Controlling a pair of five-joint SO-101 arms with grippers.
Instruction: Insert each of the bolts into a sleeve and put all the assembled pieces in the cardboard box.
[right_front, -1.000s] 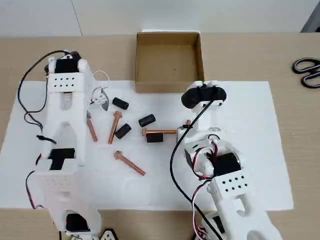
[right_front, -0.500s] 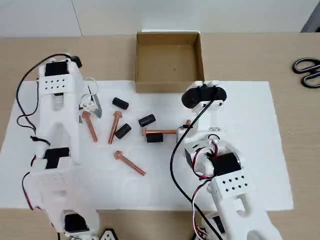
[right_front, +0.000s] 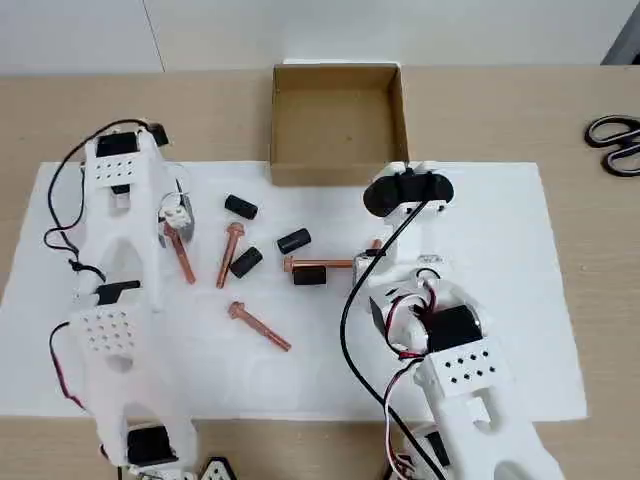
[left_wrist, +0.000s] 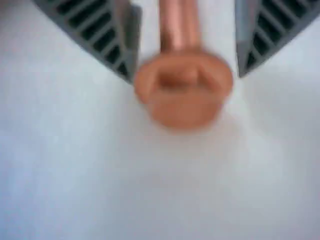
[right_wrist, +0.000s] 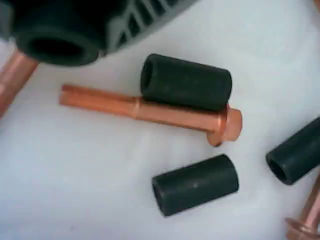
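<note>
Copper flanged bolt (left_wrist: 182, 92) lies flat on the white paper sheet (right_front: 480, 210), its shank running lengthwise up between the jaws of the left gripper (left_wrist: 186, 72). The jaws stand open on either side, the head just past their tips, nothing clamped yet.

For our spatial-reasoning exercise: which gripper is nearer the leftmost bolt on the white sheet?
Left. The left gripper straddles the head of the leftmost bolt; the right gripper is far across the white sheet.
</note>
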